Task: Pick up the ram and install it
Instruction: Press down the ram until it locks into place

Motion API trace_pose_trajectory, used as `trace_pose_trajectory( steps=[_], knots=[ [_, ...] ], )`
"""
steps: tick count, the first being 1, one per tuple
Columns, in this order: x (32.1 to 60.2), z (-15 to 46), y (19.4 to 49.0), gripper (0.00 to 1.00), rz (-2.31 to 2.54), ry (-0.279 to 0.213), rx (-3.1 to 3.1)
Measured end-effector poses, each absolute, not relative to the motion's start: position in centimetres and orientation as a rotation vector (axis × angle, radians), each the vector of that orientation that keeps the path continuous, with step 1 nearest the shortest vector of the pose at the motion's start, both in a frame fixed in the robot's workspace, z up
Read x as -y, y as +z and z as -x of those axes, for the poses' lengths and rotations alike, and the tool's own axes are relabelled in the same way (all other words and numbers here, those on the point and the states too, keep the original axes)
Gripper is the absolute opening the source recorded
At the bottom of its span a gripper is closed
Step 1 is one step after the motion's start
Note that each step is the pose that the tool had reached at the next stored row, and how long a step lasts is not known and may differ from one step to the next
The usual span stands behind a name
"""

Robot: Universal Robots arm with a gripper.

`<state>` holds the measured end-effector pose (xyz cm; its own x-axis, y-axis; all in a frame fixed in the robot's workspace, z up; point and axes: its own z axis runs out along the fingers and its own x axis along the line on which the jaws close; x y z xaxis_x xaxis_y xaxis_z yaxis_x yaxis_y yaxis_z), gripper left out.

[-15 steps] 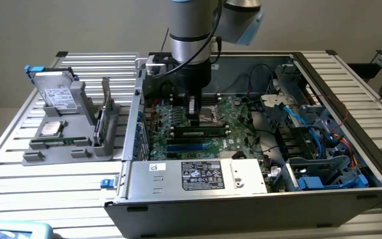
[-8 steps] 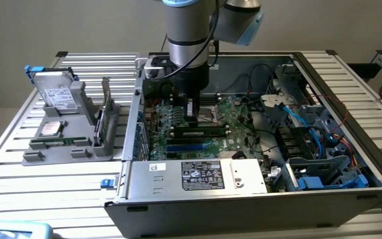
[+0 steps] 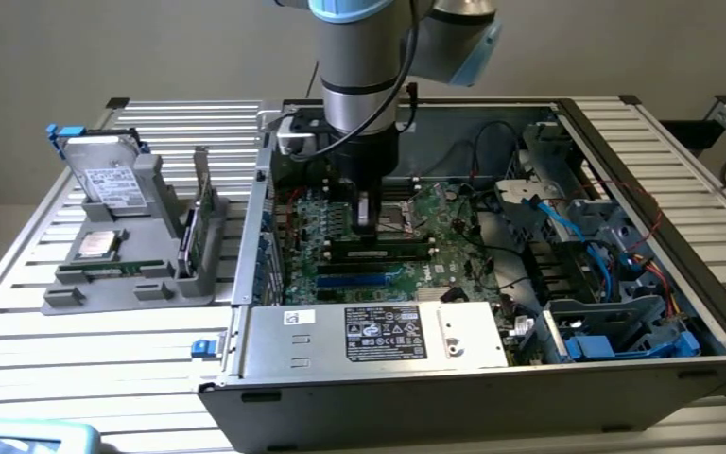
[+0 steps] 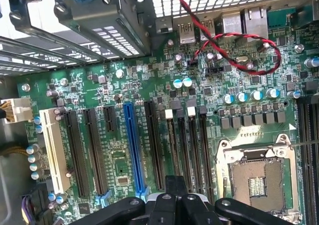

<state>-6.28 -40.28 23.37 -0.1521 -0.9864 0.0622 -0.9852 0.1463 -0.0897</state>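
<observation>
In the exterior view, the arm reaches down into an open computer case that lies on a slatted metal table. The gripper sits low over the green motherboard, its fingers drawn together, right above the memory slots. The ram stands on edge in one of those slots as a long dark stick, just below the fingertips; whether the fingers touch it cannot be told from here. To the exterior view's left, a grey holder stands on the table, carrying a silver drive with blue clips and a square processor chip.

In the wrist view, the gripper shows as black closed fingers near the motherboard. Expansion slots, one of them blue, run across the board. The empty processor socket sits beside the gripper, and a red-and-black twisted cable loops over the board near the rear ports.
</observation>
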Motion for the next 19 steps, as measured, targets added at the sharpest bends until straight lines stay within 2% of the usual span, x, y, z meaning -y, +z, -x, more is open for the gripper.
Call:
trace_pose_trajectory(
  steps=[19],
  knots=[
    [40.26,6.24,22.61,0.11,2.033,-0.180,-2.360]
  ],
)
